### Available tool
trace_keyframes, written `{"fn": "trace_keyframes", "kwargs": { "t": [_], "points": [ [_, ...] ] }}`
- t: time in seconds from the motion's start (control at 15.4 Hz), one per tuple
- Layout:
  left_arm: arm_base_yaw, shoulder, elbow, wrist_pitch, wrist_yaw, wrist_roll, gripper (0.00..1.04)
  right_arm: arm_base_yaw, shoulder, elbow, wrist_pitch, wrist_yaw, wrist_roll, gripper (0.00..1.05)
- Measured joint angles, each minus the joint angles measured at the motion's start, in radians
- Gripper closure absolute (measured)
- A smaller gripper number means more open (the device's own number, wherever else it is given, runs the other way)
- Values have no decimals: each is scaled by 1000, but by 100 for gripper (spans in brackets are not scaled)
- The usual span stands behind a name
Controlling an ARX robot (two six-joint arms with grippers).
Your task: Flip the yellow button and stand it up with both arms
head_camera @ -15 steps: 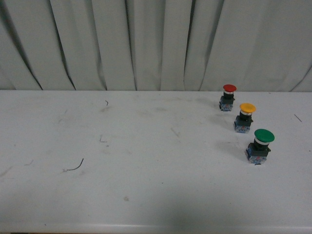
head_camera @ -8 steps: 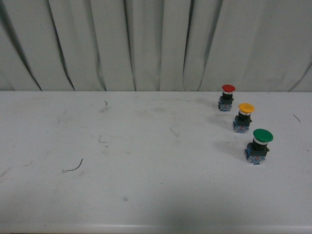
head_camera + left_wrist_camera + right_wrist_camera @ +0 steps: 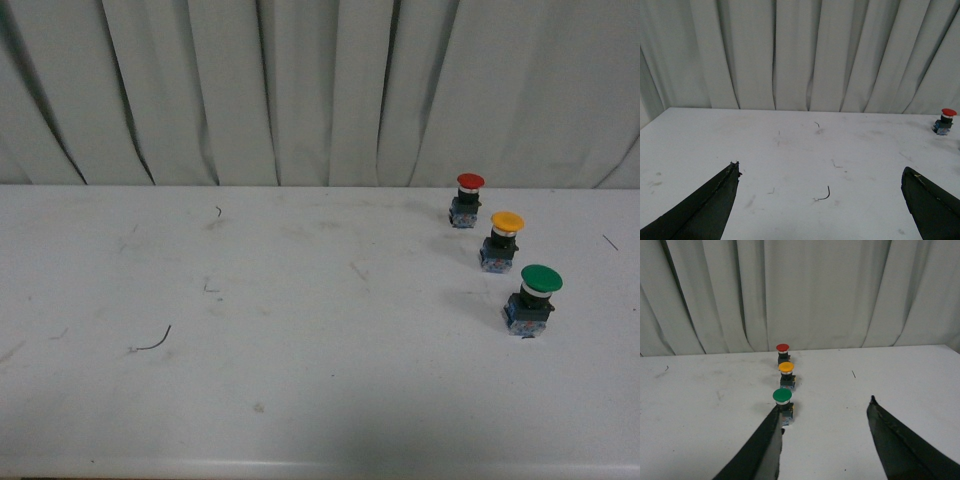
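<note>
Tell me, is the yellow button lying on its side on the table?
No. In the front view the yellow button stands upright on the table, cap up, between the red button and the green button.

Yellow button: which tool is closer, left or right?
Right. The right tool is closed and faces the yellow button, beyond the green button. The left tool is open over bare table; only the red button shows there.

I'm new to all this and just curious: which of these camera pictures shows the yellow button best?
The front view: the yellow button stands in full, cap up, between a red button and a green button. The right wrist view also shows it, smaller, beyond the closed right tool. The left wrist view misses it.
</note>
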Motion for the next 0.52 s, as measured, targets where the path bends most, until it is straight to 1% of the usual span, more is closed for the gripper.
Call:
{"fn": "trace_keyframes", "kwargs": {
  "t": [0.26,0.32,0.52],
  "points": [
    [0,0,0,0,0,0,7,0,0,0,0,0,0,8],
    [0,0,0,0,0,0,7,0,0,0,0,0,0,6],
    [0,0,0,0,0,0,7,0,0,0,0,0,0,6]
  ]
}}
